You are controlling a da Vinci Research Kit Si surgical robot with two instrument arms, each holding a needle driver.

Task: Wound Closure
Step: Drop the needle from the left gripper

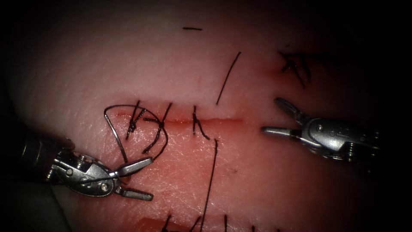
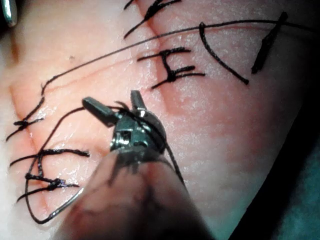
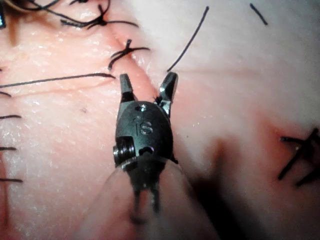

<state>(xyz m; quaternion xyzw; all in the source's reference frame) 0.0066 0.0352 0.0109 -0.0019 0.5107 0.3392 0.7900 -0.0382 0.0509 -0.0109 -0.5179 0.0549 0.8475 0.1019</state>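
The tissue (image 1: 257, 172) lies under both tools, its cut (image 1: 214, 120) running level across the middle of the endoscope view, with three knotted stitches (image 1: 195, 122) crossing its left stretch and red fluid (image 1: 223, 124) tinting its edges; the left gripper (image 1: 141, 178) sits below the left end of the cut with its jaws spread, pinching nothing between the tips, though a strand of thread (image 1: 96, 178) lies across its body near the hinge; the curved needle (image 1: 116, 133) rises from just beside that gripper's upper jaw and arcs up toward the left end of the cut, and whether its tip is in the tissue I cannot tell; dark thread loops from there around the leftmost stitch; the right gripper (image 1: 274, 116) hovers off the right end of the cut, jaws spread wide and holding nothing; loose cut ends of thread (image 1: 227, 79) lie on the tissue above and below the cut.
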